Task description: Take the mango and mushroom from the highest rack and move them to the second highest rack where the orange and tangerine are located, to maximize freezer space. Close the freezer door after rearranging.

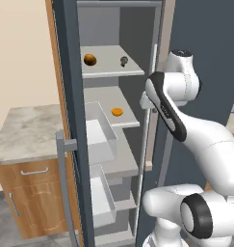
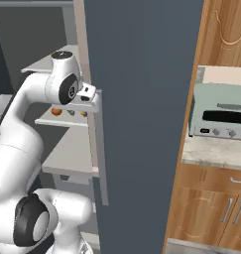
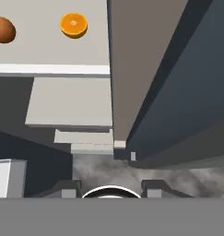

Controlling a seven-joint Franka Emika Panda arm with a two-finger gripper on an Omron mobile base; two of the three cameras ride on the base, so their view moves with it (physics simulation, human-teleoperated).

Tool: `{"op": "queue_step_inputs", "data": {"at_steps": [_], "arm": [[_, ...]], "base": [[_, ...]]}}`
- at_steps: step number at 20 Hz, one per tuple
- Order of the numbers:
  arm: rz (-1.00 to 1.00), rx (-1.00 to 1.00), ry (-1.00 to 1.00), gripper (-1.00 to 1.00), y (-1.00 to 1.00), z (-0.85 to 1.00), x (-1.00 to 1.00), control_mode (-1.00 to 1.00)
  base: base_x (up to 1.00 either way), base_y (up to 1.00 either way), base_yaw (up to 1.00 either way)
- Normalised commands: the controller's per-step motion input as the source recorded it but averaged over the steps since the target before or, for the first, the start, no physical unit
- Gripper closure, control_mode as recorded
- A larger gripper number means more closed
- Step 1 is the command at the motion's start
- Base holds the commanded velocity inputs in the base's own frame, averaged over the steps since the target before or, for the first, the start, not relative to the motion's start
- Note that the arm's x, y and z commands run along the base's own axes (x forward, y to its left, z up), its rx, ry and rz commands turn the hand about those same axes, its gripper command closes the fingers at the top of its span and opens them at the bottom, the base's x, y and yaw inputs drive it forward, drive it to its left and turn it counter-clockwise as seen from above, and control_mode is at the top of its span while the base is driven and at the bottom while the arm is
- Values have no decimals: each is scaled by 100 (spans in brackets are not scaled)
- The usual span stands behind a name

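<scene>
Left base view — mango, mushroom (top rack).

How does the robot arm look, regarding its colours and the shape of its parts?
The arm has smooth, rounded glossy white segments joined by dark grey to black bands and round joint caps. No loose cables are visible. The gripper shows two small dark grey, blocky finger tips.

Grey toaster oven on marble counter — wooden cabinets below.
</scene>
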Motion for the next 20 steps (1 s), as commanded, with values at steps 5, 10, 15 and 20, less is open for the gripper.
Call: {"op": "queue_step_inputs", "data": {"at_steps": [5, 10, 15, 20], "arm": [[0, 0, -14, -100, 6, 0, -9, 100], [0, 0, 0, -100, 0, 0, 0, 100], [0, 0, 0, -100, 0, 0, 0, 100], [0, 0, 0, -100, 0, 0, 0, 100]], "base": [[-9, 6, 2], [-38, 32, 46], [-3, -1, 33], [0, -4, 17]]}}
